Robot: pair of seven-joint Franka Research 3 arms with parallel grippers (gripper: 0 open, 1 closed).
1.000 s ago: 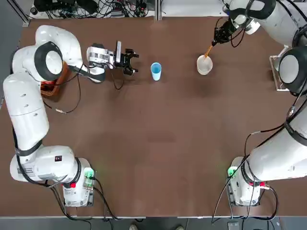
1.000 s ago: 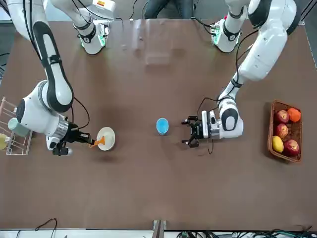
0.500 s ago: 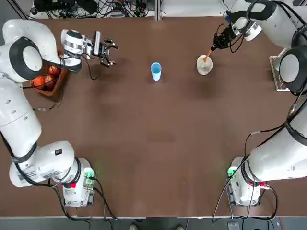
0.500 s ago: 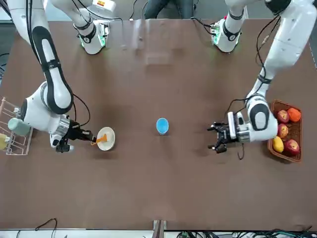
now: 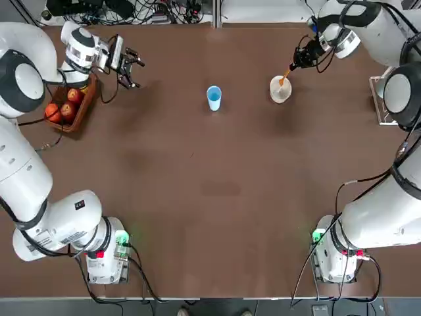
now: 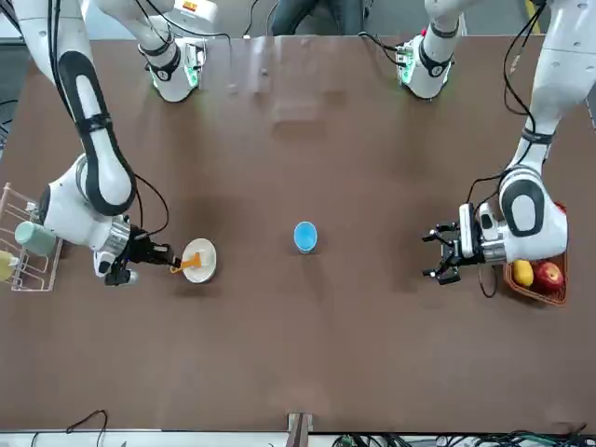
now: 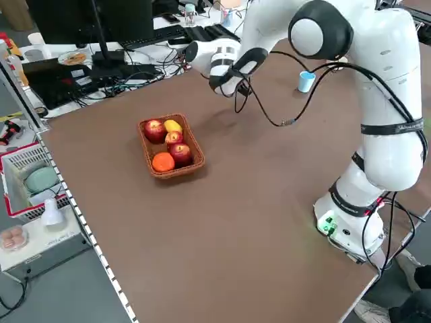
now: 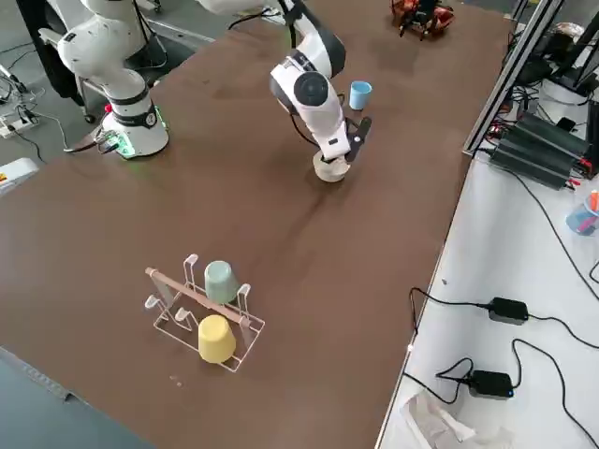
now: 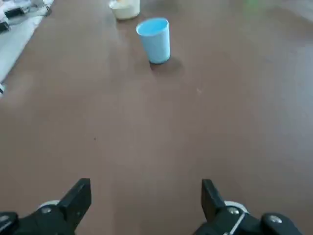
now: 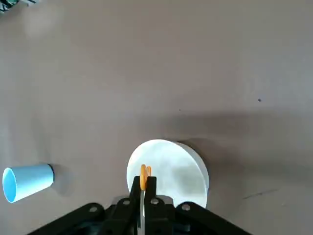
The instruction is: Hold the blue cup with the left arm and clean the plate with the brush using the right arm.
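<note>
- Blue cup [image 5: 214, 98] stands upright on the brown table [image 5: 223, 197], alone and touched by nothing; I take it as the landmark.
- Left gripper [image 5: 131, 66] is well apart from the cup, on the robot's left of it. Its fingers [image 9: 78, 198] are spread wide and hold nothing.
- Just behind this gripper, still farther from the cup, is a wicker basket [image 5: 72, 112] with fruit.
- On the other side of the cup, near it but not touching, sits the plate [image 5: 280, 89].
- Right gripper [image 5: 297, 60] is beyond the plate as seen from the cup. Its fingers are pressed together on the brush [image 5: 285, 73].
- The orange brush slants down from the gripper, and its lower end is over the plate [image 10: 168, 171]; I cannot tell if it touches it.
- Far from the cup, past the plate, a wire rack [image 8: 201, 313] holds two more cups.
</note>
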